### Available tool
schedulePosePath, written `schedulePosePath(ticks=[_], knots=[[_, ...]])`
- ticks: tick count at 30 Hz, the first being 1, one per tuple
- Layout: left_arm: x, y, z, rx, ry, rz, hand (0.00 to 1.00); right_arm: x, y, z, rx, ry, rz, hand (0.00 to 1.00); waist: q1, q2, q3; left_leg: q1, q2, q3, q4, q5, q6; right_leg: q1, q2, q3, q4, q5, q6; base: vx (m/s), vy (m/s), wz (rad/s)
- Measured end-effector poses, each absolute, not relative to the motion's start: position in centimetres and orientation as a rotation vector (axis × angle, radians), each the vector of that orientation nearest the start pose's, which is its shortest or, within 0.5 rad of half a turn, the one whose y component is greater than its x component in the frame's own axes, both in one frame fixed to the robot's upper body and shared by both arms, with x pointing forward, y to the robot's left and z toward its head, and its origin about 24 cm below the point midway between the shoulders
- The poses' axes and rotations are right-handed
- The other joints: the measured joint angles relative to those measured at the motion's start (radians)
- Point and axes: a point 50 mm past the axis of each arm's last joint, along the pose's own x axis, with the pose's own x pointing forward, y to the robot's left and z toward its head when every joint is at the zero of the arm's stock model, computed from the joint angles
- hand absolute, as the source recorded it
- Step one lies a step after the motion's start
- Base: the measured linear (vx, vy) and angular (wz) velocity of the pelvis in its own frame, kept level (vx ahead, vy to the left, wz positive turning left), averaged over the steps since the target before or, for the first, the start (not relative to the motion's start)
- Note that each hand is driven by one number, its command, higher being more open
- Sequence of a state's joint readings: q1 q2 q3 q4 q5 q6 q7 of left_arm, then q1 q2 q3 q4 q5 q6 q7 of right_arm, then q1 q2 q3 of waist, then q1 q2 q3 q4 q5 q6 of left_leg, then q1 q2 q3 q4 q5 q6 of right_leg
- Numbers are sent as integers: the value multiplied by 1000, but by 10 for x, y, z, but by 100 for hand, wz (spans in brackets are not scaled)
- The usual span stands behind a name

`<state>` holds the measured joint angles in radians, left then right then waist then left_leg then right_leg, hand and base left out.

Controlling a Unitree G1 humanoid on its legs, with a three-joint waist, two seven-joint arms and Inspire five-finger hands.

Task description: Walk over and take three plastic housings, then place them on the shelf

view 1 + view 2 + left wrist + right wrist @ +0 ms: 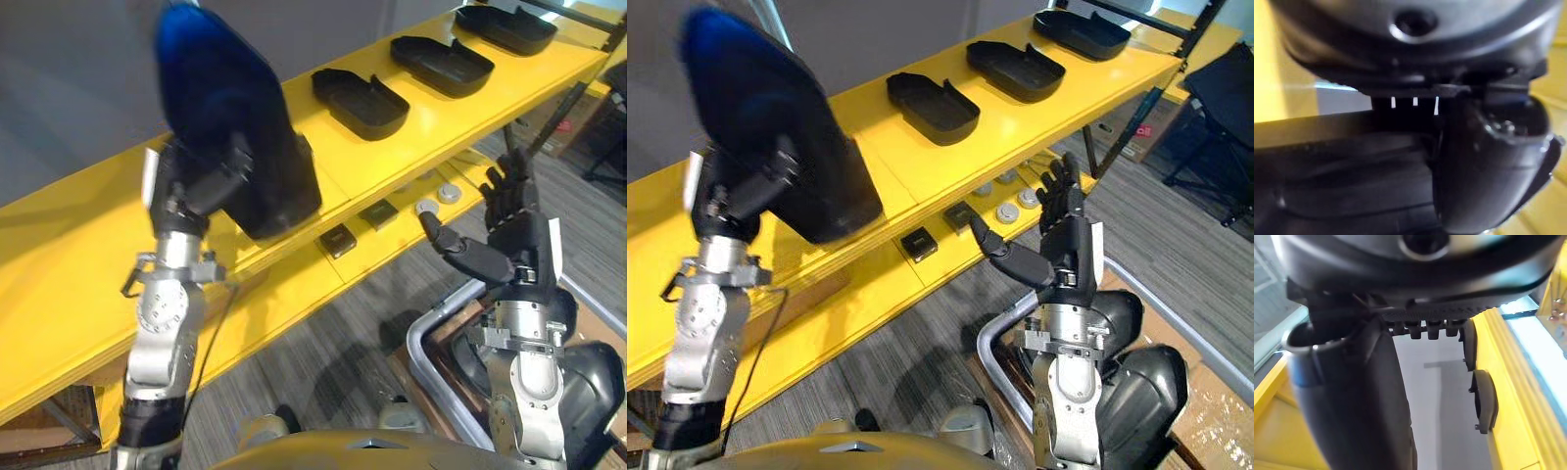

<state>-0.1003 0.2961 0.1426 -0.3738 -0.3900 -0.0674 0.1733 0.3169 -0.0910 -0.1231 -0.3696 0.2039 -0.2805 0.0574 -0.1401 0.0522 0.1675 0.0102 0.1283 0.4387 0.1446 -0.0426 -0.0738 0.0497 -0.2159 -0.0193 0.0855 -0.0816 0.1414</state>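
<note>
Left robot hand (199,179) clamps housing (233,108) — long axis near upright — right robot hand (513,238) splayed.

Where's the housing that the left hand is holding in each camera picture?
Left eye view: housing, upper left, gripped by the left hand.
Right eye view: upper left too.
Left wrist view: the dark mass past the thumb.
Right wrist view: cannot tell it apart.
Shared landmark: the yellow shelf.
</note>
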Motion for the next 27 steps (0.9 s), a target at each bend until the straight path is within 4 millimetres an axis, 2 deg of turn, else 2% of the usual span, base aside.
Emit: schedulePosePath(ticks=[4, 9, 13, 14, 17, 18, 21, 23, 25, 27], knots=[[256, 222, 194, -106, -619, 183, 0, 178, -201, 83, 36, -296, -97, 100, -28, 19, -13, 12, 1, 7, -57, 38, -9, -29, 12, 4, 19, -3, -3, -97, -46, -10], [288, 234, 211, -148, -613, 240, 0, 176, -178, 72, 65, -219, 29, 100, -52, 30, -23, 19, -3, 21, -96, 72, -6, -56, 18, 23, 43, 0, 1, -43, -14, -7], [314, 248, 201, -168, -491, 327, 0, 176, -161, 68, 96, -195, 118, 100, -76, 30, -22, 13, -9, 27, -121, 90, -1, -84, 18, 31, 60, 0, 1, -33, -2, -3], [322, 254, 189, -191, -422, 371, 0, 176, -159, 68, 105, -194, 131, 100, -82, 30, -22, 8, -12, 36, -126, 93, 0, -103, 17, 42, 71, -1, 1, -33, 8, -11], [331, 262, 173, -201, -327, 433, 0, 176, -157, 68, 117, -192, 142, 100, -91, 32, -18, -16, -17, 48, -131, 101, 5, -136, 14, 54, 85, 0, 3, -11, 7, -8], [334, 265, 167, -202, -296, 454, 0, 176, -157, 70, 110, -197, 159, 100, -100, 34, -5, -33, -19, 47, -131, 106, 10, -159, 12, 55, 99, 0, 3, 0, 0, 0], [337, 265, 170, -209, -295, 472, 0, 174, -152, 83, 95, -271, 210, 100, -100, 37, 49, -39, -23, 46, -133, 113, 14, -177, 9, 58, 125, -4, 7, -22, 1, 2], [339, 264, 178, -248, -321, 468, 0, 171, -141, 101, 96, -370, 291, 100, -90, 44, 72, -48, -26, 43, -134, 118, 16, -194, 7, 60, 146, -13, 8, -44, -11, 7], [341, 264, 190, -255, -354, 463, 0, 166, -123, 122, 120, -491, 420, 100, -84, 52, 86, -63, -28, 25, -136, 128, 18, -209, 4, 46, 172, -26, 6, -27, -23, 22], [342, 263, 194, -256, -366, 460, 0, 163, -112, 130, 134, -534, 505, 100, -81, 55, 89, -74, -30, 8, -137, 134, 17, -219, -1, 29, 193, -37, 5, -27, -24, 30]])
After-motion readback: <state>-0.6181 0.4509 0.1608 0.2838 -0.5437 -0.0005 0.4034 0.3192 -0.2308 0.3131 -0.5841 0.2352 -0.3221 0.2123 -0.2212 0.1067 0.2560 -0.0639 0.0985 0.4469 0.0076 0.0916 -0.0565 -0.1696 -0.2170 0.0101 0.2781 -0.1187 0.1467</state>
